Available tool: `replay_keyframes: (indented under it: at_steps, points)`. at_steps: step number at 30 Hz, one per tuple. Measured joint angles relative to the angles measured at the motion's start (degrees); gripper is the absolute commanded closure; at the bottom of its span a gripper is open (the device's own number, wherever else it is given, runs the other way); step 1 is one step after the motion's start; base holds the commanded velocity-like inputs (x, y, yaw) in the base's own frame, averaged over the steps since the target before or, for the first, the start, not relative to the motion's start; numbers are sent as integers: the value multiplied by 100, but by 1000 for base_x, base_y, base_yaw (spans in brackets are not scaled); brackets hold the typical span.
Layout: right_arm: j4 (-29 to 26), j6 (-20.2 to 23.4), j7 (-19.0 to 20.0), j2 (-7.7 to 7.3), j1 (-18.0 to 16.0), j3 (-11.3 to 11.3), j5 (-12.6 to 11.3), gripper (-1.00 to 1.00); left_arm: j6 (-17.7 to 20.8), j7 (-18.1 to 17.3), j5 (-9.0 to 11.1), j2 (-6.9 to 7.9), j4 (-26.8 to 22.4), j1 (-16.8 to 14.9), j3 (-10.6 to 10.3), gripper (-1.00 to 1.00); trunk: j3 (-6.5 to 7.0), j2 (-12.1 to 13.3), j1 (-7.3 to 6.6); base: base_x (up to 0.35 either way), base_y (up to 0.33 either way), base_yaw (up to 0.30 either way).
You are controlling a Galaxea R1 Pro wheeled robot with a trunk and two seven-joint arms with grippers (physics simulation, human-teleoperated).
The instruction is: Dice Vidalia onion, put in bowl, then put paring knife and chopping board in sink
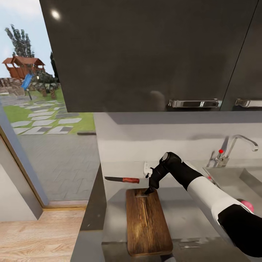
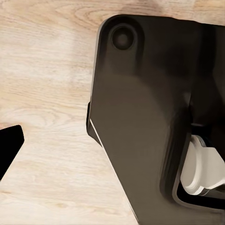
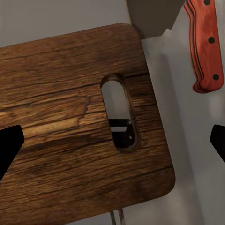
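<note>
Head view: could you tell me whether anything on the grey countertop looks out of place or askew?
The mid-brown wooden chopping board seems to overhang the grey countertop's front edge at its near end. The red-handled paring knife lies crosswise beyond it, blade tip near the left edge. Nothing looks spilled or damaged.

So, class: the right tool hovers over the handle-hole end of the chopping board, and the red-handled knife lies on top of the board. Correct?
Not quite. The knife lies on the countertop beyond the board, not on it, as the head view shows. The right tool does hover over the hole end.
</note>
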Motion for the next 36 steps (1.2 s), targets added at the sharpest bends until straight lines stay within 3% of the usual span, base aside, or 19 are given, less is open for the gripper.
replay_keyframes:
  at_steps: [36]
  points:
    - [2, 8, -8, 5, 0, 5, 0, -100, 0, 0, 0, -28, 0, 0, 0, -100, 0, 0, 0, 26, 14, 0]
